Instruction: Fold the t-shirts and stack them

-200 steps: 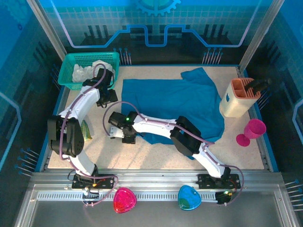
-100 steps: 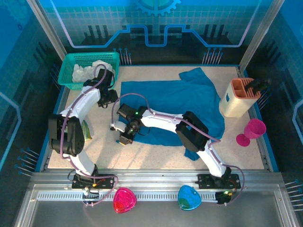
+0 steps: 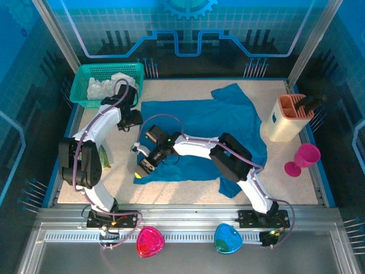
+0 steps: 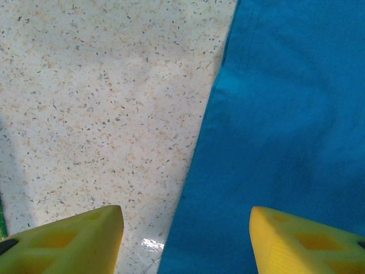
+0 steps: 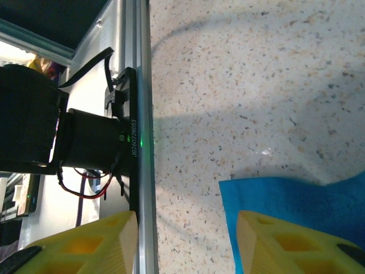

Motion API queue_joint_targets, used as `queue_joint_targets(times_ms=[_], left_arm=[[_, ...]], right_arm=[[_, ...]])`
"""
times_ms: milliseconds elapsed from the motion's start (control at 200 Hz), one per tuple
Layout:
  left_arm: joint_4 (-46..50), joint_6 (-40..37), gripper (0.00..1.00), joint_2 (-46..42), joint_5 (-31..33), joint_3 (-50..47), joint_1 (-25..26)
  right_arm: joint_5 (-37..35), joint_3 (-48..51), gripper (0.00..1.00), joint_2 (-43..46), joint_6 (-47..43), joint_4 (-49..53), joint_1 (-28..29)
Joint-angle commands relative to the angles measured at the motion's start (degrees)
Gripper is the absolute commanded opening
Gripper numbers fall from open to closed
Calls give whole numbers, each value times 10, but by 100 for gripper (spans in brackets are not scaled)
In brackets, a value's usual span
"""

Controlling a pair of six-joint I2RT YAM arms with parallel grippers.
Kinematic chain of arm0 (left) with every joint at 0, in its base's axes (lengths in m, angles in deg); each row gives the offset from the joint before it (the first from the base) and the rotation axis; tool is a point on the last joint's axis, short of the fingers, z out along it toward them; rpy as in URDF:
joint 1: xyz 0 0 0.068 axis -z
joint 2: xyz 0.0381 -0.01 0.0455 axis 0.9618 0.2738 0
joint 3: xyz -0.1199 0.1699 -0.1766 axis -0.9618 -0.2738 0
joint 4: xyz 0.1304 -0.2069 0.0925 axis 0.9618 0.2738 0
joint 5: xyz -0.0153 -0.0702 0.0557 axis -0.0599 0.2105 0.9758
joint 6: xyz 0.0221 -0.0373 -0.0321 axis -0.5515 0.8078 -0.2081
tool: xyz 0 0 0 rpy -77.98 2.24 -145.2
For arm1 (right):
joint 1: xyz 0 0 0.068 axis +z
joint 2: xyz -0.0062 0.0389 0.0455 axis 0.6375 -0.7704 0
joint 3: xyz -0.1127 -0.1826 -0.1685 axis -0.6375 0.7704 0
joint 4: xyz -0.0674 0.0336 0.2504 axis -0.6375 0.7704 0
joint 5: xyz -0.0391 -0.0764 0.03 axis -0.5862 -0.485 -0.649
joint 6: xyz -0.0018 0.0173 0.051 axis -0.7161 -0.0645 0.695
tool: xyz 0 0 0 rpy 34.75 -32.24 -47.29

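Left claw point(image 4: 185, 220): fingers wide apart, empty, one over speckled counter point(image 4: 102, 103), other over left edge of teal-blue t-shirt point(image 3: 199, 128).
Right claw point(image 5: 185, 222): wide, empty, at shirt's near-left corner, which lies beside one finger.
Shirt: spread mid-counter, sleeve rumpled at far right.
White t-shirt point(image 3: 105, 87): heaped in green basket point(image 3: 80, 85), far left.
Step, judged: straightening before first fold.
Next: both claws must close on left edge, lift together, carry across.
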Motion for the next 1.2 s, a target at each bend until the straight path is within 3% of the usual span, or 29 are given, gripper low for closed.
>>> queue_joint_targets(times_ms=[0, 165, 360, 455, 585, 751, 986, 1196], left_arm=[[18, -4, 62, 3, 13, -4, 12], [20, -3, 62, 36, 17, 3, 65], [-20, 32, 61, 142, -16, 25, 122], [-20, 48, 60, 203, -10, 58, 137], [23, 58, 60, 276, 49, 111, 139], [37, 47, 60, 305, 82, 132, 127], [57, 42, 60, 318, 81, 182, 121], [50, 30, 61, 291, 32, 197, 123]], right_arm=[[-70, 27, 51, 66, -22, 57, -21], [-247, 109, 51, 188, -4, 133, -88], [-464, 228, 51, 313, 81, 224, -183], [-495, 287, 51, 349, 121, 237, -227], [-523, 341, 51, 380, 152, 256, -281], [-564, 383, 51, 405, 194, 300, -330], [-568, 442, 50, 483, 270, 338, -314], [-540, 432, 47, 469, 309, 380, -186]])
